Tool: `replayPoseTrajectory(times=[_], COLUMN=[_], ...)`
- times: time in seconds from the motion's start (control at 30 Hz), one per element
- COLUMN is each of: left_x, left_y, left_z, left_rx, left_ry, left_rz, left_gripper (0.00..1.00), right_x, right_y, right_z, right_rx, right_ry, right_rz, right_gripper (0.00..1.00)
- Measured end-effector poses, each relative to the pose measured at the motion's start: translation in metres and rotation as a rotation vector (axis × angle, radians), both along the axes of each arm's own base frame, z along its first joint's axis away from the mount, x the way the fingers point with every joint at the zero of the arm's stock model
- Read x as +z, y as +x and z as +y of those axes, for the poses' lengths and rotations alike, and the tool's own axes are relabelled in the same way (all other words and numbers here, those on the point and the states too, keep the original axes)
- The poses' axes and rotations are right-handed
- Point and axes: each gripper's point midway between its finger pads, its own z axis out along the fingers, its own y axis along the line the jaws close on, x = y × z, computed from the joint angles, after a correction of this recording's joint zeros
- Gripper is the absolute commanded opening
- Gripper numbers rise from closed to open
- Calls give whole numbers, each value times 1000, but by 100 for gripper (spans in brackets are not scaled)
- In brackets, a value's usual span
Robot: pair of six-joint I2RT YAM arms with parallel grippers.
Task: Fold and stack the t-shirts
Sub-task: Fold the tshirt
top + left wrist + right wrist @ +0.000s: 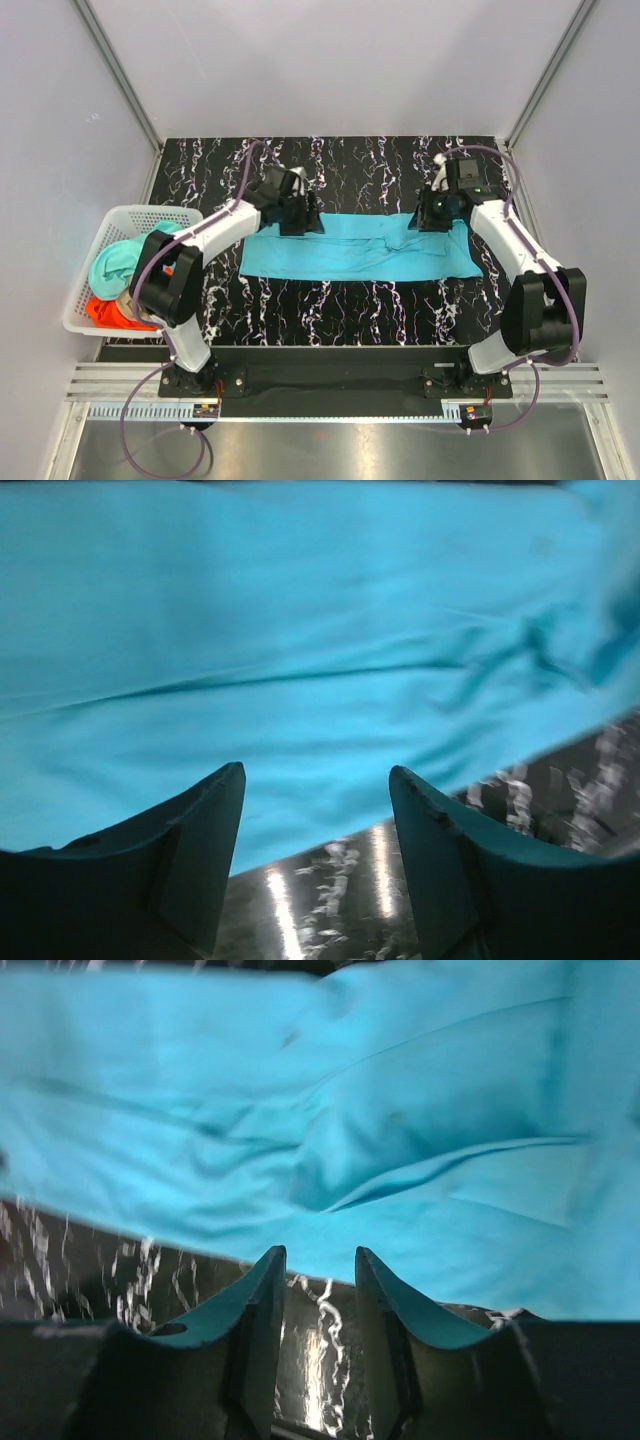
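Your cyan t-shirt lies flat mid-bench with the left claw and right claw both apart and empty at its 12 o'clock edge, so lift straight up, don't drag the fold.

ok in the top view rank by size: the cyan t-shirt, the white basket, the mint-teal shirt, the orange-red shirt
1. cyan t-shirt and white lattice basket: about alike, shirt longer, basket deeper, so unranked
2. mint-teal shirt, bunched in the basket
3. orange-red shirt, mostly buried
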Motion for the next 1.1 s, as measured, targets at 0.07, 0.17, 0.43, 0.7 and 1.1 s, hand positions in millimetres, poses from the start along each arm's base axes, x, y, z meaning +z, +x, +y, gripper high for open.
replayPoseTrajectory(times=[0.07, 0.17, 0.43, 0.7, 1.1], left_x=[7, 18, 6, -30, -19], left_y=[-14, -26, -29, -29, -14], left_z=[-34, -79, -147, -174, -204], left_rx=[-55, -120, -101, -70, -81], left_ry=[-102, -220, -386, -393, -434], left_rz=[-4, -10, 97, 202, 185], left_gripper=[66, 66, 68, 70, 70], right_x=[2, -11, -61, -77, -91], right_y=[10, 26, 38, 41, 40], right_z=[-23, -60, -111, -117, -121], right_rx=[-128, -289, -530, -598, -635], right_ry=[-18, -50, -99, -105, -122], right_rz=[-7, 14, 165, 208, 245], right_gripper=[40, 33, 40, 40, 40])
